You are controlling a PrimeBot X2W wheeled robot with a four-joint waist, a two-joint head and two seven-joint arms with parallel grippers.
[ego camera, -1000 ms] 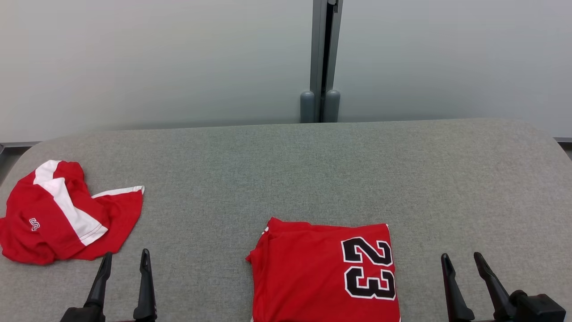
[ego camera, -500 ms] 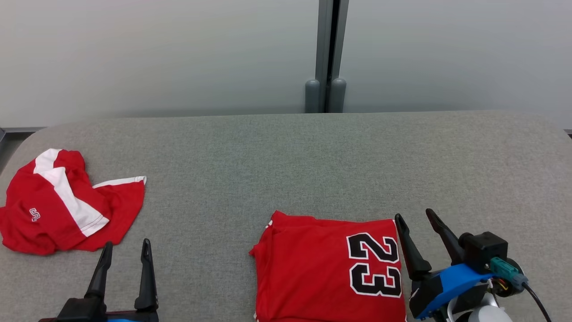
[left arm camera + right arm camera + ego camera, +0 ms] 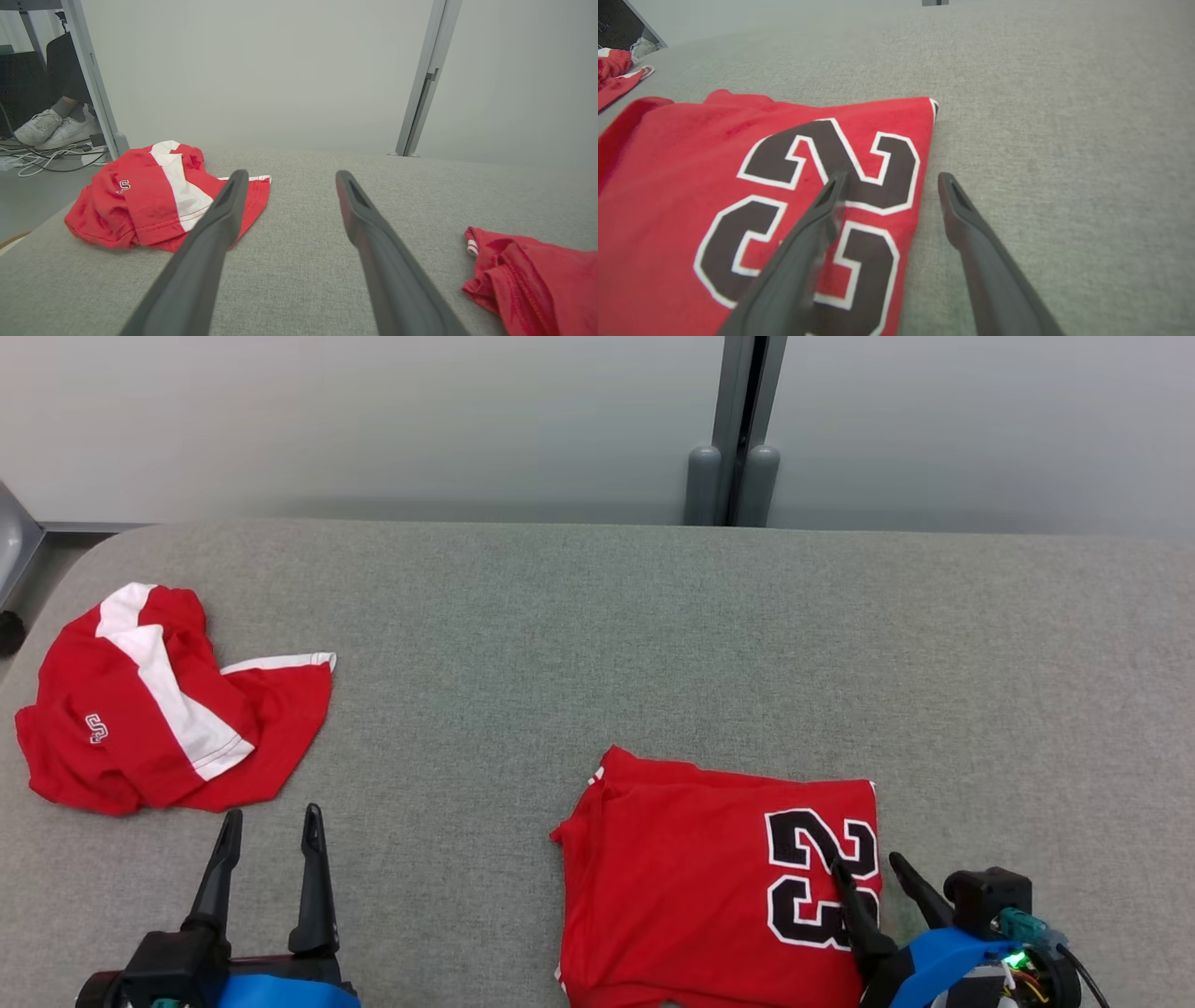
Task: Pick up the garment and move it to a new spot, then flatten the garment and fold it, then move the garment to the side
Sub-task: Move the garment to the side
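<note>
The right gripper (image 3: 892, 176) has its two long, dark, tapering fingers spread wide with nothing between them. They straddle the right edge of the folded jersey (image 3: 691, 877): one finger lies over the black, white-edged "23" print, the other over bare tabletop just beside the hem. I cannot tell whether either tip touches the cloth. Behind the fingers sit a blue shell and a black block with a teal plug.

The jersey is a smooth red knit folded into a rough rectangle, flat on top. Its left edge is layered and slightly rumpled. It lies at the near edge of the table (image 3: 560, 635), right of centre.

The left gripper (image 3: 272, 814) is likewise spread wide and empty, its matte fingers hovering above bare tabletop at the near left. Beyond it, near the table's left end, lies a crumpled garment (image 3: 140, 728), red with a white stripe and a small stitched logo, bunched in soft folds.

The table is covered in coarse grey felt-like fabric and has rounded corners. Behind it stand pale frosted panels joined by a grey metal post (image 3: 738, 429). In the left wrist view, white shoes (image 3: 51, 128) and loose cables rest on the floor.
</note>
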